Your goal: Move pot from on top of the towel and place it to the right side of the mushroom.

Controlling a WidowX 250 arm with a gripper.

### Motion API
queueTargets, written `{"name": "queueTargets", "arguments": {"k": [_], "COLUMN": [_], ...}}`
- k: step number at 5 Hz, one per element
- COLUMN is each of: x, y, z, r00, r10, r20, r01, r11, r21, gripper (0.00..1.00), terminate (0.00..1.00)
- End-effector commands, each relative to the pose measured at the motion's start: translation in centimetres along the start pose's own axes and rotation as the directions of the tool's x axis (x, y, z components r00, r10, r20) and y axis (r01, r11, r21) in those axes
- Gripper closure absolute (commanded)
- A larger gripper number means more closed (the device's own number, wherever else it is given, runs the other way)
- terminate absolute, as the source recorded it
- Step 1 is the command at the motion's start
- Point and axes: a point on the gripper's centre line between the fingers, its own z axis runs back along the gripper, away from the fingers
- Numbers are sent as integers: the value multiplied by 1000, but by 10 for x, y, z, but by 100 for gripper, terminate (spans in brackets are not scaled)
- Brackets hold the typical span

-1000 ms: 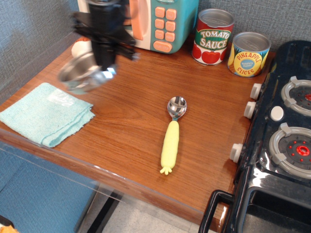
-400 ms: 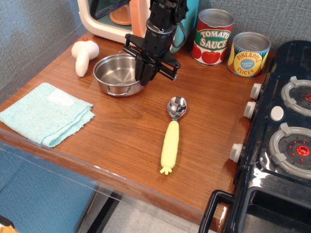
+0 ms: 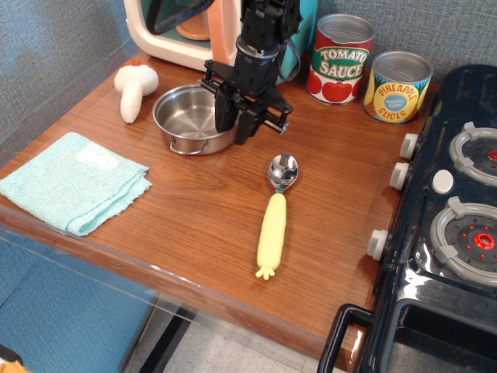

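**Pot on the counter beside the mushroom, fingers at its right rim**

Left edge: the towel [image 3: 71, 182] lies flat near the front left corner of the counter [image 3: 202, 210], a paler patch on its top face. Nothing rests on it.

Behind the towel, toward the back: the mushroom [image 3: 133, 87] lies on the wood, cap to the rear, stem pointing forward.

Just right of the mushroom: the pot [image 3: 192, 118] sits upright on the counter, well apart from the towel. Interior bare and shiny; one loop handle shows at the front rim.

At the pot's right rim: the gripper [image 3: 235, 124] comes down from above, black, with a crossbar tilted across it. One of the dark fingers [image 3: 224, 113] sits inside the rim, the other outside it. They straddle the pot wall; whether they press on it or stand slightly spread, cannot tell.

Behind the arm: a toy microwave [image 3: 206, 31] against the back wall.

Centre front: a spoon [image 3: 276, 214] with yellow handle, bowl to the rear, apart from the pot.

Back right: tomato sauce can [image 3: 340, 58], then pineapple slices can [image 3: 397, 86] just beside it.

Far right: a black toy stove [image 3: 454, 225] with knobs facing the counter.
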Motion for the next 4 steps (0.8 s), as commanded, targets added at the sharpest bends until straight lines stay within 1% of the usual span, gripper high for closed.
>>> {"name": "queueTargets", "arguments": {"k": [1, 2, 3, 4], "x": [-13, -18, -18, -18], "y": [23, 27, 27, 27], "z": [62, 59, 59, 59], "r00": [988, 988, 988, 988], "r10": [60, 102, 102, 102], "r20": [141, 119, 119, 119], "r01": [-47, -91, -91, -91], "r11": [995, 992, 992, 992], "r21": [-91, -92, -92, -92], "gripper": [0, 0, 0, 0], "terminate": [0, 0, 0, 100]}}
